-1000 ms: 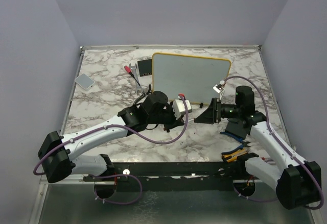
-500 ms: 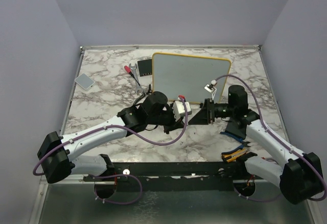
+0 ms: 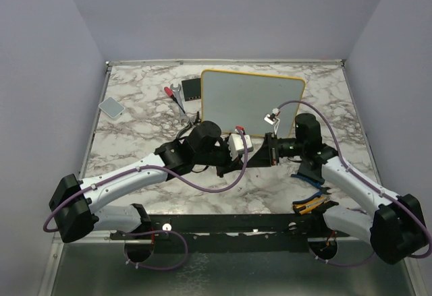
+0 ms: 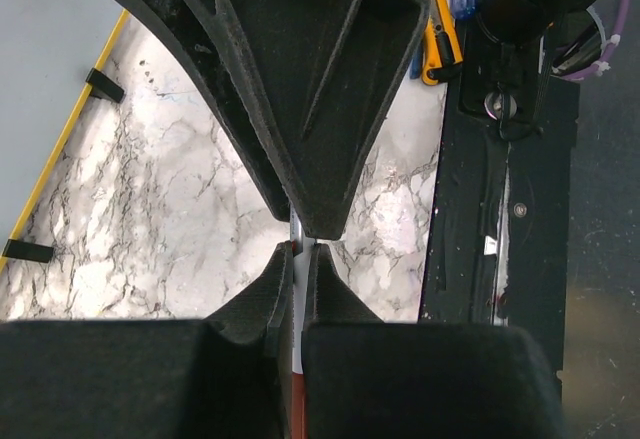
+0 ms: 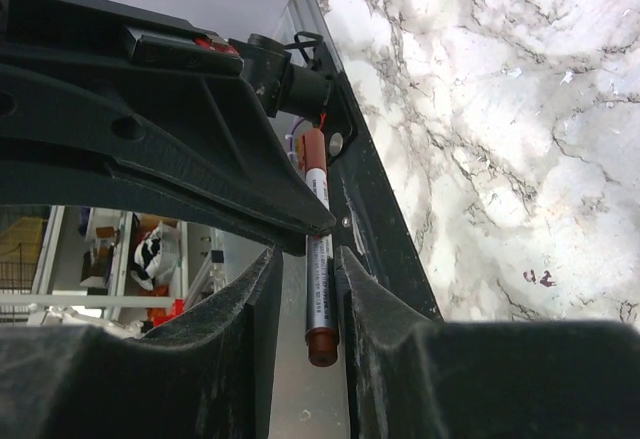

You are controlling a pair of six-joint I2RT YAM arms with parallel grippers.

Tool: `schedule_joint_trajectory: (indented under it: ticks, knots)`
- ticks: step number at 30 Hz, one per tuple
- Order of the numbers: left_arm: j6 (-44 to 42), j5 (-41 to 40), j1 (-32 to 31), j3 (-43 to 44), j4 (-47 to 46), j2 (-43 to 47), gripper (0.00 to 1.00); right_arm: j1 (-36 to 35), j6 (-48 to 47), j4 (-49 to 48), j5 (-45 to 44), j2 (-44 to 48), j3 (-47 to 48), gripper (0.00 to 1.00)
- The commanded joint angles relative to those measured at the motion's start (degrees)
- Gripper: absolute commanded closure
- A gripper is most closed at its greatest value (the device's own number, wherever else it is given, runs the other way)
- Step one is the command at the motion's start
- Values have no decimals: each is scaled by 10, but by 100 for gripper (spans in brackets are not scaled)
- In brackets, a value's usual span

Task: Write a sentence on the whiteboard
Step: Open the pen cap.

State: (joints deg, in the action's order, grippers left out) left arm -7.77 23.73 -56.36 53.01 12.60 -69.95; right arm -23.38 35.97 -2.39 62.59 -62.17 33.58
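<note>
The left arm rises from its base at the near left corner. Its long white link runs diagonally up and right to a bent black wrist over the middle of the desk (image 3: 142, 127). From there the left end effector (image 4: 297, 259) points right. The right arm mirrors it, its link climbing up and left from the near right base, with the wrist turned so the right end effector (image 5: 310, 259) points left. The two meet tip to tip just in front of the whiteboard's near edge.

A marker (image 5: 319, 304) runs between them, with a silver barrel and reddish-brown ends. In the left wrist view the left end effector's fingers (image 4: 322, 294) are pressed together on the barrel, pinching it. The right end effector's fingers come to a point against the same barrel from the other side. In the right wrist view those fingers flank the marker. One touches it and a thin gap shows beside the other, so I cannot tell whether that grip is clamped.

The whiteboard (image 3: 250, 100) is at the far middle of the desk, beyond both end effectors. A small black box (image 3: 192, 90) sits just beside its left edge. A grey pad (image 3: 111, 107) lies well apart at the far left. Pliers (image 3: 309, 205) with yellow and blue handles lie near the right arm's base
</note>
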Motion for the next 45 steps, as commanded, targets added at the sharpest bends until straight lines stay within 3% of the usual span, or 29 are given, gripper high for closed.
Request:
schedule_joint_trajectory:
  ticks: [1, 7, 13, 15, 18, 20, 23, 28, 33, 41, 43, 45]
  knots:
    - [-1, 13, -1, -5, -7, 12, 100, -11, -8, -13, -2, -8, -4, 70]
    - [-1, 9, -1, -5, -7, 14, 100, -16, -17, -7, -5, -14, -4, 79]
    - [2, -8, -1, -5, -7, 13, 98, -19, -22, -11, -7, -9, -10, 99]
    - [4, -19, -1, -6, -6, 18, 77, -19, -25, -11, -15, -8, -8, 100]
    - [8, -31, 3, -10, -13, 29, 32, -19, -33, -8, -44, 5, 1, 100]
    - [12, -30, 11, -11, -15, 34, 20, -19, -35, -10, -80, 22, 6, 100]
    - [17, -13, 37, -10, -16, 46, 12, -19, -25, -31, -125, 47, 7, 100]
    - [23, 64, 121, -24, -17, 91, 8, -19, 25, -123, -128, 53, 5, 100]
    - [26, 113, 191, -43, -9, 124, 8, -18, 30, -134, -86, 38, 28, 100]
    - [18, 213, 214, -51, 22, 117, 9, -18, 32, -122, -40, 35, 47, 100]
    - [16, 219, 213, -49, 25, 113, 11, -18, 25, -110, -35, 36, 53, 100]
    - [14, 231, 214, -45, 25, 110, 20, -18, 15, -94, -34, 38, 54, 100]
